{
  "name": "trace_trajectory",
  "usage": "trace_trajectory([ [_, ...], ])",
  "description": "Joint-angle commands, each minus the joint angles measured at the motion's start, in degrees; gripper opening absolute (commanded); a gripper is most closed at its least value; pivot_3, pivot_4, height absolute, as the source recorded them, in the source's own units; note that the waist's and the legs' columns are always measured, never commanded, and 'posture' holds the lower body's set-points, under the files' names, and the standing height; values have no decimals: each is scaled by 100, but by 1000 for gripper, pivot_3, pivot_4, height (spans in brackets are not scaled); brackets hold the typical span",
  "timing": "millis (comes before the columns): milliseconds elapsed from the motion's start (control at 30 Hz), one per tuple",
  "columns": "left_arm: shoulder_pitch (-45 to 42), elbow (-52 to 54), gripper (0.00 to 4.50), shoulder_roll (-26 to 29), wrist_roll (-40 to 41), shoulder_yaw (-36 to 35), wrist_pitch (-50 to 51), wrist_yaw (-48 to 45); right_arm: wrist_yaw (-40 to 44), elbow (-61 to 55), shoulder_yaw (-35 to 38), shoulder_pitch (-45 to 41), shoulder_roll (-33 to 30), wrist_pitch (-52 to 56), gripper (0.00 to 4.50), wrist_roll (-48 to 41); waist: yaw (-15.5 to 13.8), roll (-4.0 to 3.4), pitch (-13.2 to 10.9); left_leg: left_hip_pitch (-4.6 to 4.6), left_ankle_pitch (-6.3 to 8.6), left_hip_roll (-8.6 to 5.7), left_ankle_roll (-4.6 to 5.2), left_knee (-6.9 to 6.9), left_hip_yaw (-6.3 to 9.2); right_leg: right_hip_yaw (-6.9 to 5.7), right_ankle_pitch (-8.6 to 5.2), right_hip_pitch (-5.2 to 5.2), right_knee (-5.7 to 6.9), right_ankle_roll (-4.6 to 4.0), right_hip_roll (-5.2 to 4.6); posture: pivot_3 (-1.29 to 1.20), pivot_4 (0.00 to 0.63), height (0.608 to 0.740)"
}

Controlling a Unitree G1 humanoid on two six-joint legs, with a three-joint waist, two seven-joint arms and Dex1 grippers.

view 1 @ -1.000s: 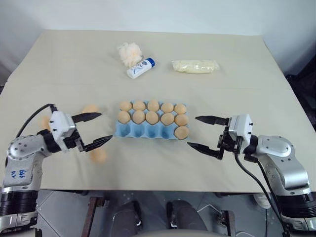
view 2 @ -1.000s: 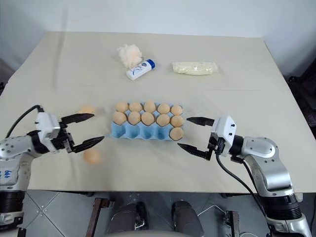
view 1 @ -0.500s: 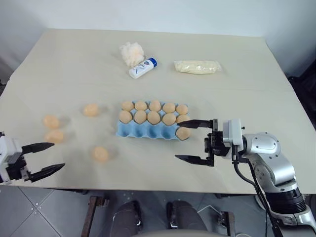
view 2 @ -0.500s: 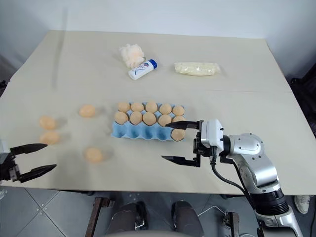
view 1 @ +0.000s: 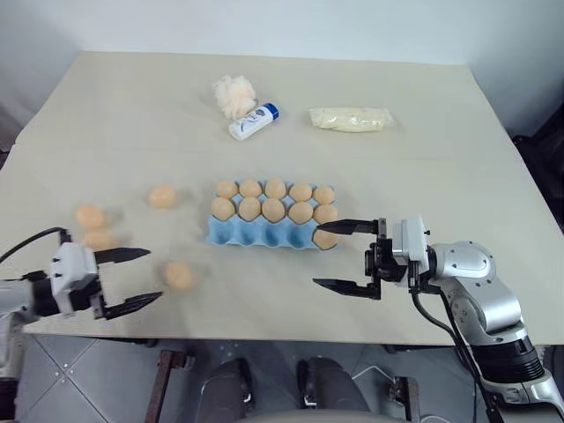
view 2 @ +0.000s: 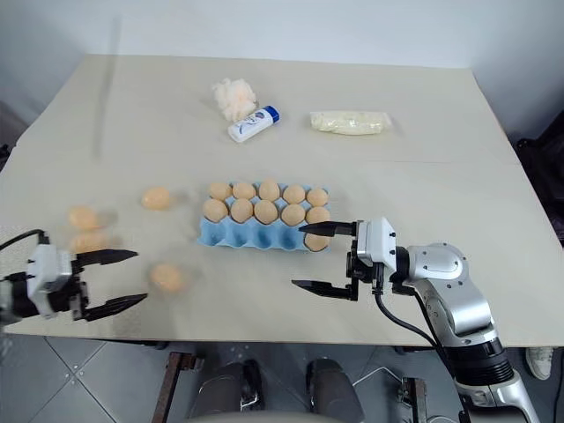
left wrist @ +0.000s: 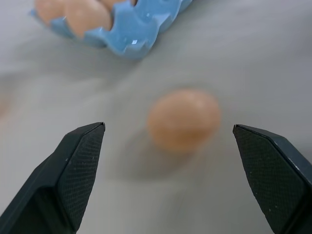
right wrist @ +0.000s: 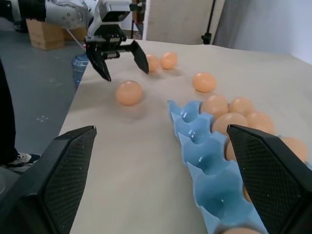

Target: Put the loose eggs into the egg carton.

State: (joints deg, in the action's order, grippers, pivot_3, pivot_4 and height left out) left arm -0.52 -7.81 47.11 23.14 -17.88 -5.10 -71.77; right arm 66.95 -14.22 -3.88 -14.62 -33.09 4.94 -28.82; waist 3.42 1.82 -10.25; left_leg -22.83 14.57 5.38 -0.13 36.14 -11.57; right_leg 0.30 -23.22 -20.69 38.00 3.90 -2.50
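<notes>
Eggs lie loose on the left half of the cream table (view 1: 423, 141) — four of them, well apart from the light blue egg carton (view 1: 256, 233) at the middle. Furthest left, two eggs (view 1: 90, 216) sit close together, one just in front of the other; a third egg (view 1: 162, 196) lies further in toward the carton, and the nearest egg (view 1: 179, 276) rests close to the table's front edge. The left gripper (view 1: 130, 280) hangs low at that front edge with its two black fingers spread wide and nothing between them; it points toward the nearest egg, which sits just beyond the fingertips without touching them. In the carton, the two rows on the far side are full of eggs, while the near row holds a single egg (view 1: 325, 239) in its right-hand end cup, the other cups in that row bare. Beside that end the right gripper (view 1: 336, 256) reaches in from the right, jaws wide apart and holding nothing — its farther fingertip is at the carton's right corner, next to the single egg. At the far side of the table sit a fluffy white puff (view 1: 233, 94), a small white bottle with a blue cap (view 1: 252, 122) lying just beside it, and, further right, a pale yellow wrapped packet (view 1: 350, 118).
</notes>
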Motion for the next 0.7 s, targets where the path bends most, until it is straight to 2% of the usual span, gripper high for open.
trace_trajectory([
  [33,-230,-175,4488,-158,-270,268,-254,198,-95,-206,121,17,3,-48,4500,-43,10,0,0,1,0,3,0,2,-1,2,0,0,0,0,4,0,150,740],
  [167,-682,-546,4488,-467,-452,685,-361,283,-197,-269,101,38,21,-39,4500,-25,-20,1,0,1,-2,3,-2,7,0,1,0,0,8,0,5,0,150,740],
  [200,-713,-640,4302,-490,-566,748,-493,326,-234,-285,101,43,28,-40,4500,-18,-20,2,1,0,-2,3,-1,9,0,1,0,0,7,0,5,0,150,740],
  [300,-769,-663,3642,-593,-453,709,-475,419,-341,-335,109,67,52,-30,4500,-11,-2,2,1,-1,-1,4,0,12,-4,4,1,-1,9,2,5,0,150,740],
  [400,-737,-583,2681,-575,-392,670,-468,382,-398,-391,94,168,45,-59,4500,10,-17,2,1,0,-3,6,-2,14,-1,2,1,-5,23,2,6,0,150,740],
  [500,-678,-83,1824,-571,-20,680,-12,244,-477,-433,102,258,49,-79,4500,30,-17,2,1,0,-3,6,-4,14,1,1,1,-6,28,2,6,0,150,740],
  [600,-905,677,1743,-708,369,888,749,389,-523,-423,116,271,44,-99,4500,55,-20,2,1,-2,-4,6,-3,20,1,1,1,-4,31,2,5,0,150,740],
  [700,-1438,1079,1743,-1100,434,1232,1168,714,-566,-436,144,277,15,-97,4500,63,-92,0,0,-1,-11,1,3,31,10,-2,1,7,35,3,4,0,150,740],
])
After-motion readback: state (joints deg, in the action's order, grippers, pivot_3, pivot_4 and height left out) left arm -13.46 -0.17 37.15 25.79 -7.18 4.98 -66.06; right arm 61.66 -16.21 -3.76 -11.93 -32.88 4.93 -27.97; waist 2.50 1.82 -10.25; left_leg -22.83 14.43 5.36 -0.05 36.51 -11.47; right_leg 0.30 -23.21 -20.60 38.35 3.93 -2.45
